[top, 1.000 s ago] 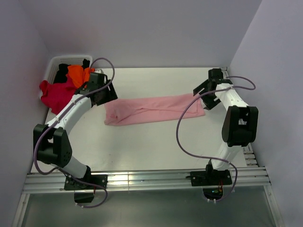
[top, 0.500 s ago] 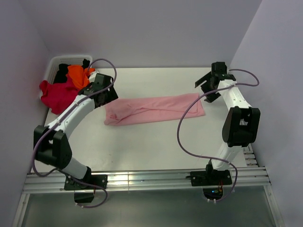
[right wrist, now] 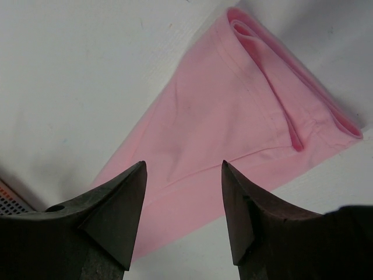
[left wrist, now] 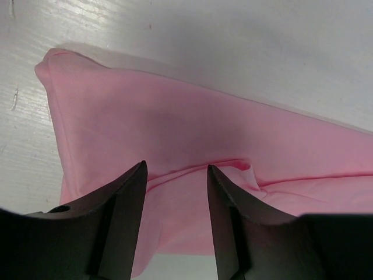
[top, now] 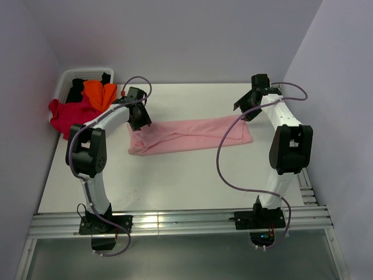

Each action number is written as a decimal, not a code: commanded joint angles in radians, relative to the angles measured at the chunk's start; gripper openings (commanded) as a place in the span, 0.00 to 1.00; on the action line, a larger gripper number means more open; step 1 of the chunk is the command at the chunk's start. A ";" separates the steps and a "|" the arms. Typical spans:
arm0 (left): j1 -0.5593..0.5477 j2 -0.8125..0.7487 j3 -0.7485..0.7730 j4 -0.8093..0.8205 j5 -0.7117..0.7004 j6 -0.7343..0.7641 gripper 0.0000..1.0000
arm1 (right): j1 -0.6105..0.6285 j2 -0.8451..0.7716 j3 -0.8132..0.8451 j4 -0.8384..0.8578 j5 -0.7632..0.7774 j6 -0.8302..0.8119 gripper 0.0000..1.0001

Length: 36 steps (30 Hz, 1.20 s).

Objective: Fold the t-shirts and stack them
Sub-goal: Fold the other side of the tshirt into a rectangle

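A light pink t-shirt (top: 186,134) lies on the white table (top: 175,181), folded into a long strip running left to right. My left gripper (top: 140,119) hangs over the strip's left end. In the left wrist view its jaws (left wrist: 176,169) stand apart above the wrinkled pink cloth (left wrist: 175,122), holding nothing. My right gripper (top: 245,109) is over the strip's right end; its jaws (right wrist: 183,164) stand apart above the pink cloth (right wrist: 221,116), also empty. Orange (top: 98,92), crimson (top: 67,114) and black (top: 76,93) t-shirts sit bunched in the basket.
A white basket (top: 64,80) stands at the table's back left corner, with the crimson shirt spilling over its front. Walls close in on the left, back and right. A metal rail (top: 175,221) runs along the near edge by the arm bases.
The left arm has swung so its gripper sits over the shirt's left end. The right gripper has shifted slightly left over the right end. Both pairs of jaws have narrowed.
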 commanded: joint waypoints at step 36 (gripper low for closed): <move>0.131 -0.270 -0.284 0.147 0.265 0.074 0.42 | -0.002 -0.146 -0.171 -0.030 0.090 -0.045 0.62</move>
